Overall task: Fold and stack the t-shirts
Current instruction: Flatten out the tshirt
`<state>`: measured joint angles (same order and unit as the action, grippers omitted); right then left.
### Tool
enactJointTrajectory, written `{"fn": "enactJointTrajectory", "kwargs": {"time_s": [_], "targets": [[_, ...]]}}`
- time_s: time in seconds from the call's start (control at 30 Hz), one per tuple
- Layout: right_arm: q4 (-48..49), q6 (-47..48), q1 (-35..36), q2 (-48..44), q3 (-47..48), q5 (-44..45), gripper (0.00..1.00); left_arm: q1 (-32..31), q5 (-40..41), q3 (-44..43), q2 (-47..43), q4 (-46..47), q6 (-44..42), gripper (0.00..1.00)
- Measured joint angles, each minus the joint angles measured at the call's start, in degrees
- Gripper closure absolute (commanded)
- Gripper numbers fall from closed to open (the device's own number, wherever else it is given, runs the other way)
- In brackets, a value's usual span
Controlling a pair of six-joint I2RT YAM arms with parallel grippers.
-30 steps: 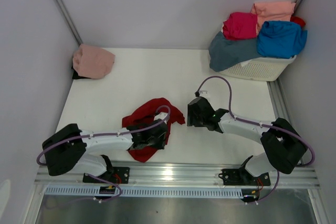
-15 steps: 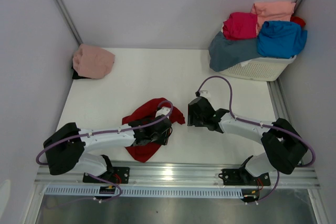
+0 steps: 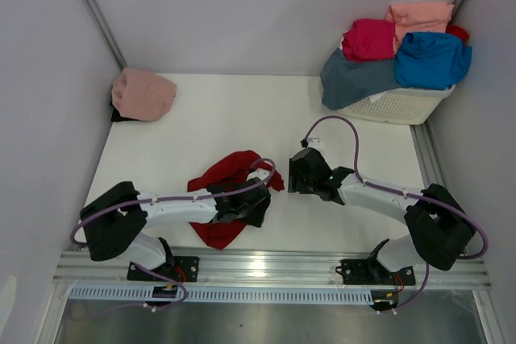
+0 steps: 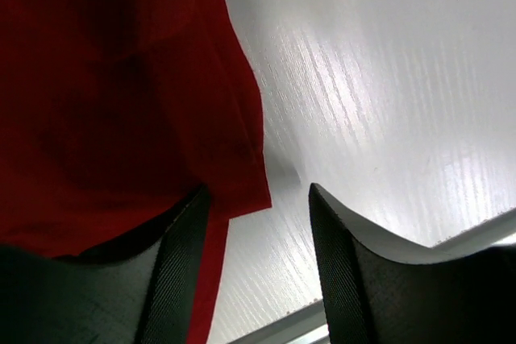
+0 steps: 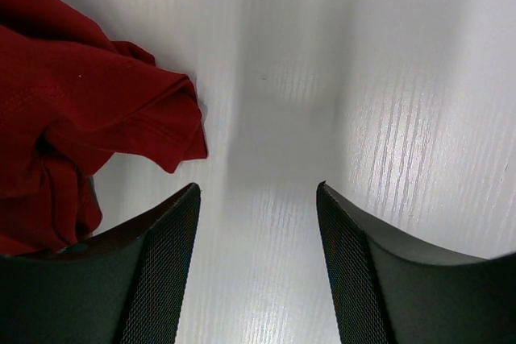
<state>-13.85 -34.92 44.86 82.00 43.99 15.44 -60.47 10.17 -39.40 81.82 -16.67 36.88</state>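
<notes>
Left claw (image 4: 258,219): jaws apart, nothing pinched. It sits low over the right edge of the dark red t-shirt (image 4: 121,78). In the left wrist view the shirt's hem corner hangs into the gap. The cloth runs along one finger (image 4: 181,263), while the other finger (image 4: 343,271) is over bare table (image 4: 387,78). I can't tell whether the cloth touches the finger.

Right claw (image 5: 256,191): jaws also apart, with only table surface between them. It is just to the right of the red shirt and not touching it. In the right wrist view a folded corner of the shirt (image 5: 81,118) points towards the gap but stops short of it.

Top view: the red shirt (image 3: 226,183) is crumpled in a loose heap and not flattened. The left claw (image 3: 256,203) covers the shirt's right side, and the left arm lies across its lower part. The right claw (image 3: 300,175) faces it from the shirt's right.

Everything else is well away from the red shirt:
- The dusty pink shirt (image 3: 143,93) is bunched on the table, far back-left of it.
- The white lattice basket (image 3: 395,106) is far back-right of it.
- Piled in the basket are the magenta shirt (image 3: 369,38), the bright blue shirt (image 3: 431,58) and the salmon shirt (image 3: 419,14).
- The slate grey-blue shirt (image 3: 355,78) is draped over the basket's front-left rim.
</notes>
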Motion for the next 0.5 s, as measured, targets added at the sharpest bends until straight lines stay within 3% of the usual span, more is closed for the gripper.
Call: {"fn": "enactJointTrajectory", "kwargs": {"time_s": [0.1,0.2,0.3,0.5], "targets": [[0.0,0.0,0.0,-0.22,-0.04,0.09,0.36,-0.63,-0.04,-2.67,3.58,-0.48,-0.87,0.45],[0.0,0.0,0.0,-0.42,-0.07,0.28,0.36,-1.55,0.66,-6.45,7.61,-1.16,-1.57,0.54],[-0.02,0.0,0.0,-0.59,-0.09,0.42,0.36,-2.6,2.64,-10.29,11.45,-2.84,-1.97,0.98],[0.02,-0.02,-0.35,-1.11,-0.7,0.66,0.36,-3.39,4.83,-11.74,12.61,-3.8,-1.88,0.99]]}}
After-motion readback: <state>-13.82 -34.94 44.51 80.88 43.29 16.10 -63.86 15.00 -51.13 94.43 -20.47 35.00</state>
